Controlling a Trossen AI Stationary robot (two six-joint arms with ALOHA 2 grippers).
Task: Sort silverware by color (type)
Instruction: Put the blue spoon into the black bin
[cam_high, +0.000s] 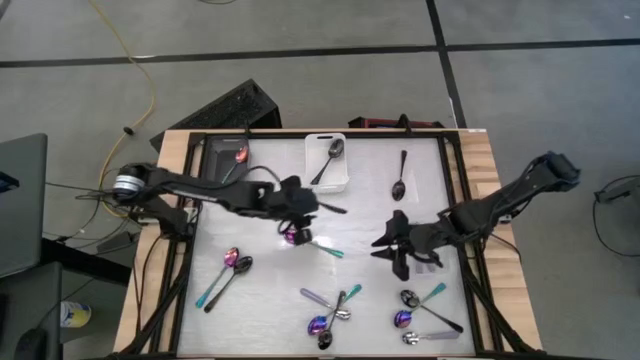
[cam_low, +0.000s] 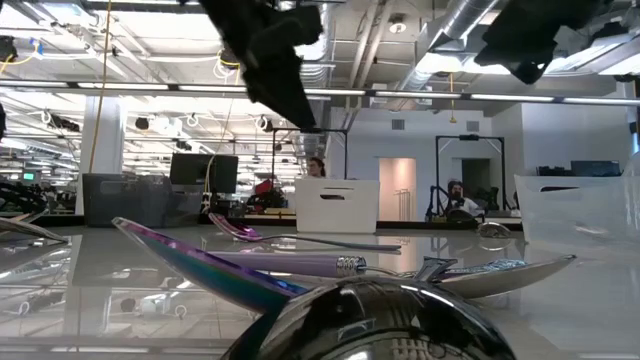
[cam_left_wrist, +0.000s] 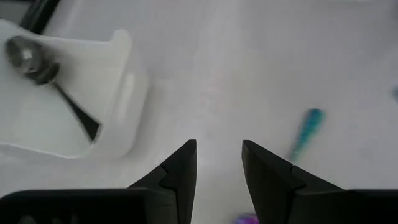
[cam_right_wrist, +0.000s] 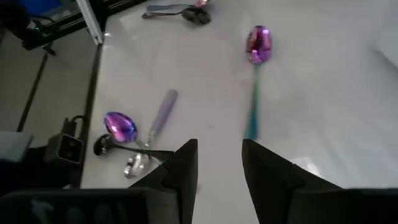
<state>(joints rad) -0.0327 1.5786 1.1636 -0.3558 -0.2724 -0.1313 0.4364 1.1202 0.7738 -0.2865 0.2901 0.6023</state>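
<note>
Desk (cam_high: 270, 290): white top, dark frame rails along its edges.

A white bin (cam_high: 326, 162) stands at the far middle and holds one black spoon (cam_high: 329, 159). A dark grey bin (cam_high: 222, 160) at the far left corner holds a spoon with an orange-pink bowl. Another black spoon (cam_high: 399, 177) lies loose on the desk, right of the white bin and well apart from it.

A purple spoon with teal handle (cam_high: 308, 241) lies mid-desk, its bowl directly under the left claw. Two spoons (cam_high: 228, 275) lie side by side at the near left, one purple with teal handle, one black. A pile of spoons (cam_high: 331, 310) sits at the near centre with handles overlapping. A second group (cam_high: 425, 310) lies at the near right, purple, black and silver mixed.

Left arm: stretched from the left edge across the desk to its middle, between the white bin and the teal-handled spoon. Left claw (cam_left_wrist: 218, 163): fingers parted, nothing between them, raised above the surface.

Right arm: reaches in from the right edge towards the centre. Right claw (cam_right_wrist: 219, 163): fingers parted, empty, held above the desk, with the near spoon groups ahead of it.

In the low view a person is visible in the room beyond the desk.
</note>
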